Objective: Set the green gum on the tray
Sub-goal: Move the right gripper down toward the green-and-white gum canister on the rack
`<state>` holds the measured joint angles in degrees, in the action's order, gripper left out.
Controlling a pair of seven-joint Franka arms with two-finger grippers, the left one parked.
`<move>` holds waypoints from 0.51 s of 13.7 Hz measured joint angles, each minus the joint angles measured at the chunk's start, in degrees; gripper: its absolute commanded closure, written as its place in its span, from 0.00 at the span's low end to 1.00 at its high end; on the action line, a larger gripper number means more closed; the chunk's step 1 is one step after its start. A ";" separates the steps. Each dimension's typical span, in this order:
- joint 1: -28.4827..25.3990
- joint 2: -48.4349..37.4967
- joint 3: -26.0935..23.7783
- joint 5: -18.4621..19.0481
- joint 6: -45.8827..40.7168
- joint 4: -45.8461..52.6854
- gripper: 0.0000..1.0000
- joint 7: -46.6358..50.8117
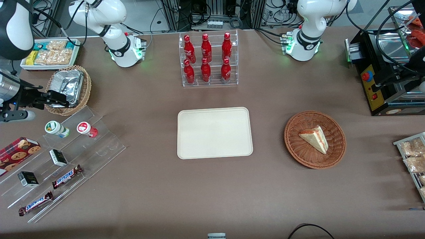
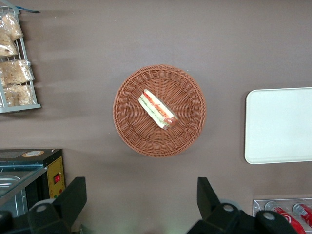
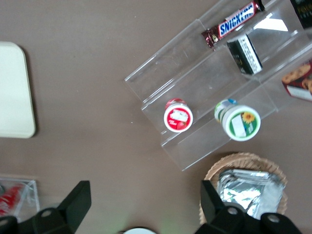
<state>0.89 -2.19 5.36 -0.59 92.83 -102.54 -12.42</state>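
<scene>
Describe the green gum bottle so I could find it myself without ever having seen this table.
Find the clear stepped stand at the working arm's end of the table. On two neighbouring steps, next to the foil-filled wicker basket, stand two small bottles. The green gum has the green-and-white lid; its neighbour has a red one. The open gripper hovers above.

Tool (image 1: 56, 99) above foil-filled basket (image 1: 85, 87)

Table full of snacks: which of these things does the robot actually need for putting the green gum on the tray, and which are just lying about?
Needed:
green gum on the clear stand
tray, mid-table
gripper, jaws open, above the stand

Lying about:
red-lidded gum beside the green gum
Snickers bars
cola bottles
sandwich in its basket
foil-lined basket
</scene>
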 measured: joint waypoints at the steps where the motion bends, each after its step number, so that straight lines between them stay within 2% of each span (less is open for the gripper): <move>1: 0.63 0.10 0.05 0.59 1.29 -0.72 0.00 -4.03; 4: 2.36 0.25 0.13 2.42 4.67 -2.64 0.00 -18.96; 7: 5.38 0.92 0.18 2.50 9.45 -4.72 0.00 -33.31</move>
<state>6.27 -1.27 5.54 1.90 102.28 -107.26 -45.73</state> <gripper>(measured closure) 0.000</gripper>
